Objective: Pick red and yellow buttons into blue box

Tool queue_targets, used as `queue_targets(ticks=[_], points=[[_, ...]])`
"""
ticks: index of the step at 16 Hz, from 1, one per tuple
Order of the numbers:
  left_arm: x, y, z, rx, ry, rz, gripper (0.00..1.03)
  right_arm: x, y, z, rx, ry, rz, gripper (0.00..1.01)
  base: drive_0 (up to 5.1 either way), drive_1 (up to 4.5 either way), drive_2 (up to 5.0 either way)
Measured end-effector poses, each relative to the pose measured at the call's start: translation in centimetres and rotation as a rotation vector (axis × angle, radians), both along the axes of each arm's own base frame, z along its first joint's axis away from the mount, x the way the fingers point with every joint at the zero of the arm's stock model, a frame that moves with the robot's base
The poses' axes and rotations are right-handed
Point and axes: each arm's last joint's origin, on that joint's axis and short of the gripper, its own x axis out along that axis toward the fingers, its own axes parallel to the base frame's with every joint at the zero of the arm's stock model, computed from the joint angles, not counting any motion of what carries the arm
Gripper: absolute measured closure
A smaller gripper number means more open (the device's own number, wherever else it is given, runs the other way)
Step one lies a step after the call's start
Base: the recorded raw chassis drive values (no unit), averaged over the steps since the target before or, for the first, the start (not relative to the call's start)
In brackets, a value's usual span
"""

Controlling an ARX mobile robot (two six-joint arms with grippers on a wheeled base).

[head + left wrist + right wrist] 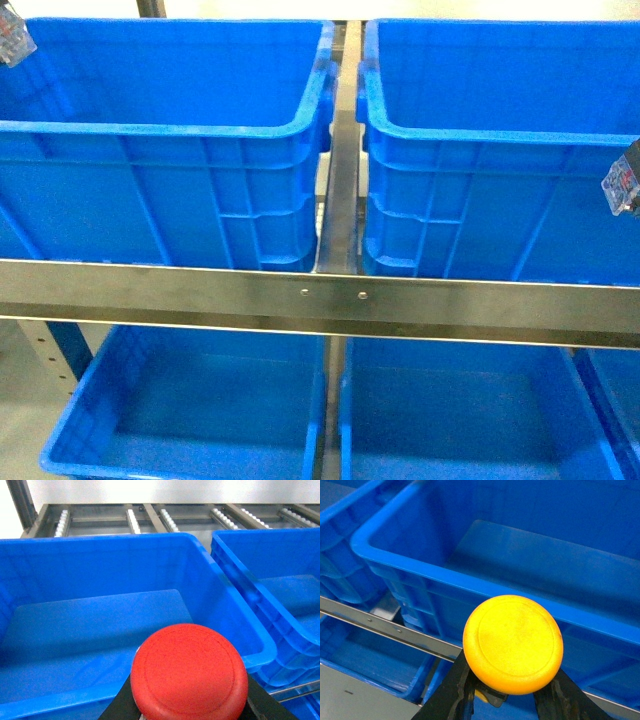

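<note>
Red mushroom-cap push-button clamped in left gripper, poised over near rim of left deep blue plastic crate. Yellow-capped button gripped by right gripper, crate at 12 o'clock. Risk: early release drops yellow button short, onto steel rail.

Both grippers closed, each holding a button.
Left gripper at lower centre; right gripper at lower centre.
</note>
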Motion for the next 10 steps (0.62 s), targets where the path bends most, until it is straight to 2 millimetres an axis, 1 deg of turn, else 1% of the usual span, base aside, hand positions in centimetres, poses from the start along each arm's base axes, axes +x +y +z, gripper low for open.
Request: queue_targets(ticks=[10], points=[[0.01,0.01,0.05,0.000,-0.004,0.003,0.79,0.00,0.00,-0.01,0.000,0.002,0.000,0.76,4.9,-2.27,-2.3]])
